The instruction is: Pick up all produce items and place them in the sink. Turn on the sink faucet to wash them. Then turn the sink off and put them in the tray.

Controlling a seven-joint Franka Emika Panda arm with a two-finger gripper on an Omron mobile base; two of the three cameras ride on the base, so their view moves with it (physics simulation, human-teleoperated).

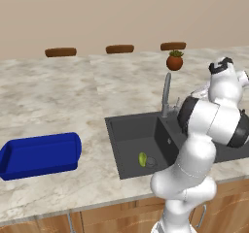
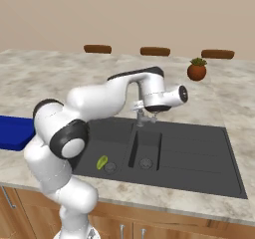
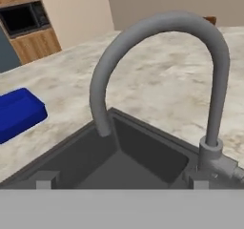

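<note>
Left base view shows the marble counter [image 1: 58,91] with the dark-grey sink [image 1: 127,130] set into it near the front edge. A small yellow-green produce item [image 1: 142,159] lies on the floor of the large left basin, just beside the round drain [image 1: 151,162] and to its left. In the right base view the same produce item [image 2: 102,162] sits at the near end of that basin, next to the drain [image 2: 110,168], with a smaller middle basin and a flat drainboard to the right. The sink faucet [image 1: 166,93] rises from the far rim of the sink, its gooseneck curving toward the basin. The blue tray [image 1: 41,155] rests on the counter well to the left of the sink, near the front edge, and nothing shows inside it. A brown pot with a green plant [image 1: 174,60] stands on the far part of the counter, beyond the faucet.

The white arm reaches over the sink, and its gripper [image 2: 151,109] hangs at the faucet's base, just above the far rim. From the hand view the faucet's arch [image 3: 157,37] fills the middle, its spout end over the left basin and its base and side lever [image 3: 224,168] at the lower right. The two fingertips [image 3: 46,181] stand spread wide apart with nothing between them; the jaws are released and grasp nothing.
</note>
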